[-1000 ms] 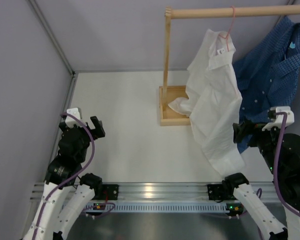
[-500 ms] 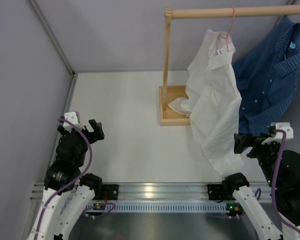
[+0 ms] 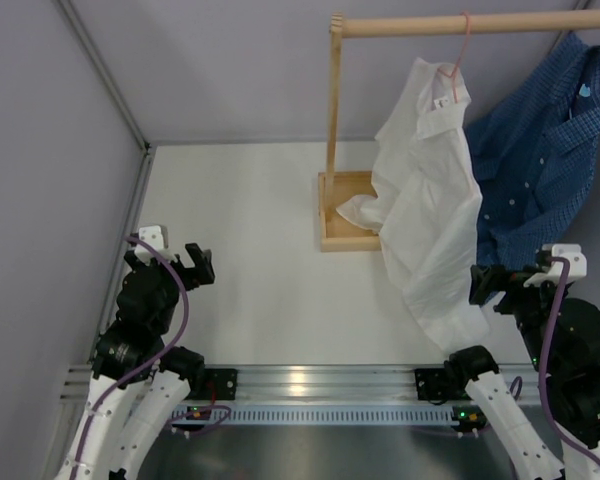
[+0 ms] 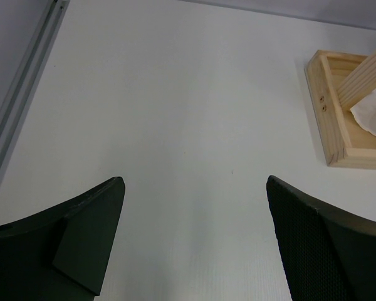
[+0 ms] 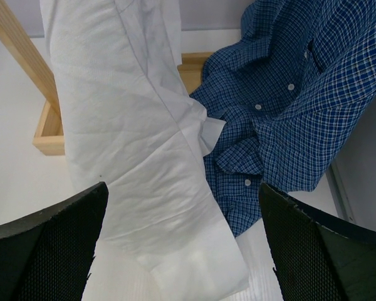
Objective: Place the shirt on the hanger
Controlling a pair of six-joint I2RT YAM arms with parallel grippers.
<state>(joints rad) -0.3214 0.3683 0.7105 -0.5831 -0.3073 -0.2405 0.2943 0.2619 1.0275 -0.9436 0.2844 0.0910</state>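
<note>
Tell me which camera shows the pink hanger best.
The top external view. There the hanger hooks over the wooden rail, its wire disappearing into the collar of the white shirt. The right wrist view shows only shirt cloth lower down; the left wrist view shows none of it.

You are getting soft, even light from overhead, and nothing is washing out badly. In the top view the white table (image 3: 250,210) is reading bright, a small patch of glare is shining on the metal rail (image 3: 300,380) at the near edge, and the whole picture is looking a little soft. In the wrist views the dark fingers (image 4: 81,244) of the left gripper (image 4: 195,180) and those of the right gripper (image 5: 183,185) are showing underexposed and slightly blurred. Beyond them the creases of the shirt (image 5: 131,144) and the blue checked shirt (image 5: 288,106) — weave and buttons — are coming through crisp, with gentle shadows in the folds.
</note>
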